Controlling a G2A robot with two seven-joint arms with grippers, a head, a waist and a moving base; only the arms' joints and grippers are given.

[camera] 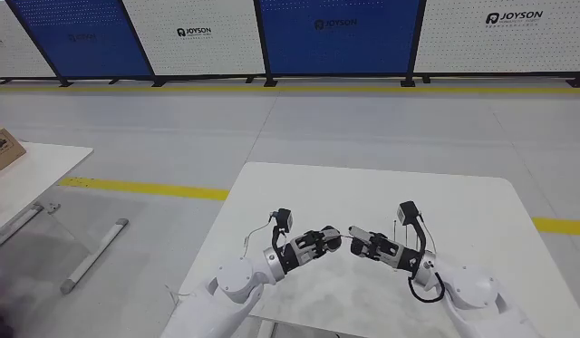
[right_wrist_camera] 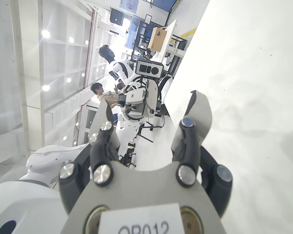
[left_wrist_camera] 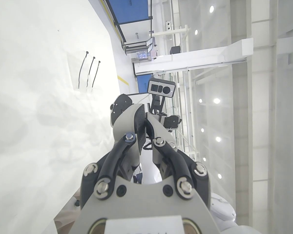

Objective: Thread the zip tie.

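My left gripper (camera: 332,239) (left_wrist_camera: 144,116) hovers over the near middle of the white table (camera: 362,188), its fingers pressed shut. A thin black zip tie (left_wrist_camera: 147,146) curls out from between them near their tips. In the top view a fine dark strand (camera: 345,237) runs from it toward my right gripper (camera: 354,236). The right gripper (right_wrist_camera: 151,101) faces the left one tip to tip, a small gap away. Its two fingers (right_wrist_camera: 200,108) are spread wide open with nothing between them.
Three spare black zip ties (left_wrist_camera: 89,71) lie side by side on the table (left_wrist_camera: 39,49), beyond the right gripper. A second white table (camera: 36,170) stands to the left across a floor gap. Blue and white panels (camera: 340,25) line the back.
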